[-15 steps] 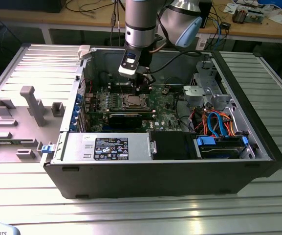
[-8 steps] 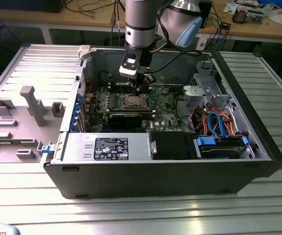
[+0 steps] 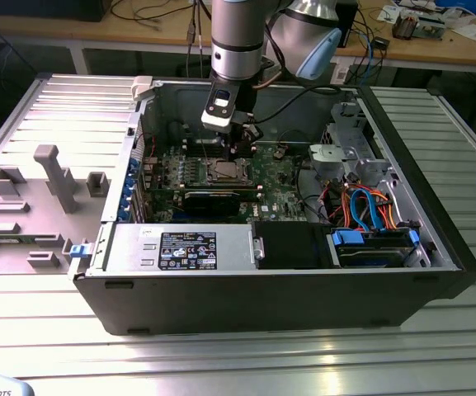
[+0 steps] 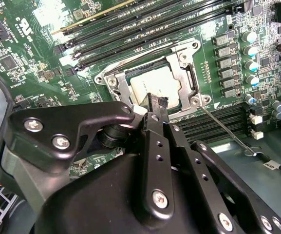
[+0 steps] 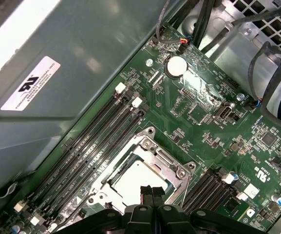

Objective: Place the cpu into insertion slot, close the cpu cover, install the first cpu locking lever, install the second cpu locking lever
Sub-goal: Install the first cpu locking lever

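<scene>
Arm: grey robot arm (image 3: pixel 238 33), reaching straight down into the open computer case (image 3: pixel 262 305) on the ribbed metal table (image 3: pixel 221 363).
Gripper: black gripper (image 4: pixel 156 101), poised low over the green motherboard (image 3: pixel 283 188), tips at the near edge of the socket in both wrist views.
Fingers: 2 fingers (image 5: pixel 146 193) together, side by side, nothing visible between them.
Cpu: cpu (image 4: pixel 155 84) seated in the insertion slot (image 4: pixel 191 48), silver-grey top facing up, partly hidden by the fingertips.
Cpu cover: cpu cover (image 4: pixel 185 78) lying flat, framing the chip through its square window.
Locking lever: 1 thin wire locking lever (image 4: pixel 228 130) angled out from a socket corner across the dark slots, hooked end past the board edge; raised or flat, cannot tell.
Memory slots: long black memory slots (image 5: pixel 96 146) running beside the socket, between it and the case wall.
Battery: round silver coin cell (image 5: pixel 177 66) on the board, well apart from the socket.
Case interior: blue and orange cables (image 3: pixel 369 206) toward the exterior view's right, well apart from the gripper.
</scene>
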Action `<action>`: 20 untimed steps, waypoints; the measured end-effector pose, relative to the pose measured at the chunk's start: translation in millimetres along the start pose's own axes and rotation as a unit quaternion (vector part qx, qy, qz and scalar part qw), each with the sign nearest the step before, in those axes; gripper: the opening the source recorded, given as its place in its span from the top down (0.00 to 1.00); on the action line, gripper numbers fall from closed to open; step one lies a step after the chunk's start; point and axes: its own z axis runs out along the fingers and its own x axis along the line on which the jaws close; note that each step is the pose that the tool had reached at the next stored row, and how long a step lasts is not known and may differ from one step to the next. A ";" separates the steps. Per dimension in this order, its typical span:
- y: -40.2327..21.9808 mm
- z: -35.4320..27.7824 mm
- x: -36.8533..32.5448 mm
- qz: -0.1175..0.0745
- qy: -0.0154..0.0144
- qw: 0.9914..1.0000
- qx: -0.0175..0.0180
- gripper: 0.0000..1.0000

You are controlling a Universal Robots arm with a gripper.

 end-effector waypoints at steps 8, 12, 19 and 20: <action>0.0 -0.1 0.0 -0.019 0.000 1.000 0.000 0.89; 0.1 -0.1 0.1 -0.020 0.000 1.000 -0.001 0.89; 0.1 0.0 0.1 -0.022 0.000 1.000 -0.001 0.89; 0.1 0.0 0.1 -0.023 0.000 1.000 -0.001 0.89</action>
